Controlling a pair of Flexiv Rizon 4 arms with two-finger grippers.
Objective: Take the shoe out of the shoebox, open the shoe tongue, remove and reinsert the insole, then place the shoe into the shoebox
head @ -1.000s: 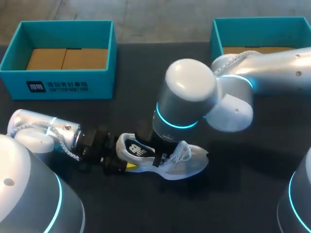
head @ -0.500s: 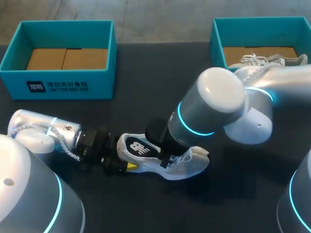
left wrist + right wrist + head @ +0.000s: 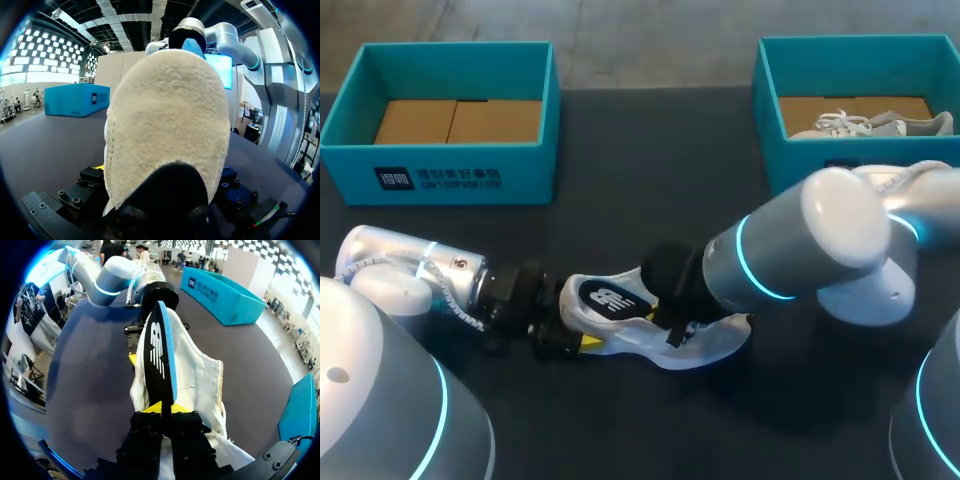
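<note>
Shoe [image 3: 712, 342] position, head view? (op)
On the table [image 3: 620, 170], front middle. Left gripper [image 3: 572, 340] is at its heel, right gripper [image 3: 665, 312] over the opening, insole [image 3: 608, 298] partly out. (eng)
Left wrist? (op)
The heel fills it. Can't tell if that gripper clamps. (eng)
Right wrist? (op)
Yellow tips are pinched on the insole's end, and the insole stands on edge above the shoe. I'd say you should push it in slowly along the shoe's length, heel braced, so the far end doesn't snag. (eng)
</note>
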